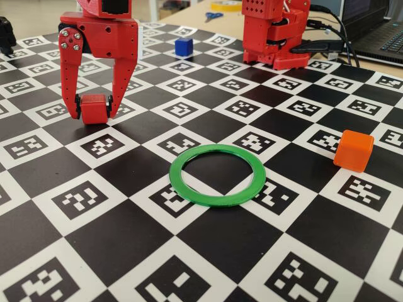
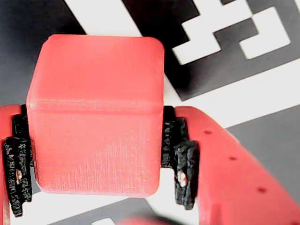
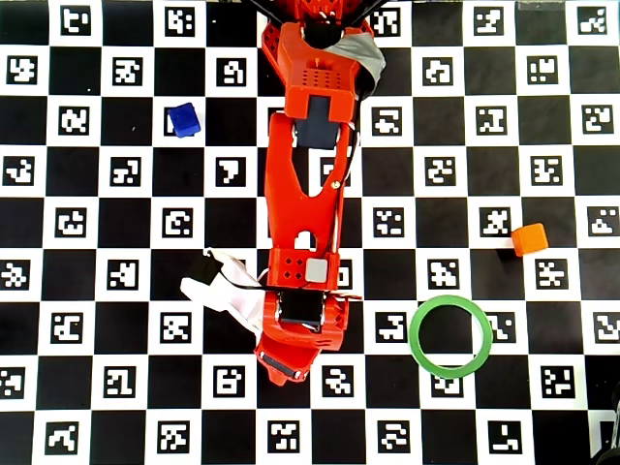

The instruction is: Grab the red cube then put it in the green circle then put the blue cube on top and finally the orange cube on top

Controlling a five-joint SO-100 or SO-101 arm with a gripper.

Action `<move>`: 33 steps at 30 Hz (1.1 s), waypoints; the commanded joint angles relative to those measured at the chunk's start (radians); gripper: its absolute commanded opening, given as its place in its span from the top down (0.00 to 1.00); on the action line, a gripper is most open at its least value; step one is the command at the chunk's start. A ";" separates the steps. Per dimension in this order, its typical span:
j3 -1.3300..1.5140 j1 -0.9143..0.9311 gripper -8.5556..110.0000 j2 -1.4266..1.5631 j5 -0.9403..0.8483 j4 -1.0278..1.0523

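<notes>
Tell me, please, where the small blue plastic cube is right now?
In the fixed view the small blue plastic cube sits far back on the checkered board, left of the red arm base.

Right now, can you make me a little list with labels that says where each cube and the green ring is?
tool: shut on the red cube
red cube: held between the fingers, low over the board
green circle: flat on the board, nothing inside it
blue cube: far side of the board in the fixed view, alone
orange cube: right of the ring in the fixed view, not touching it
</notes>
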 commanded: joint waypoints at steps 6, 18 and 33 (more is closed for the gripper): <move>0.063 -0.012 0.85 0.215 -0.049 -0.020; 0.268 -0.075 0.85 0.494 -0.121 -0.020; 0.391 -0.279 0.85 0.741 -0.195 0.046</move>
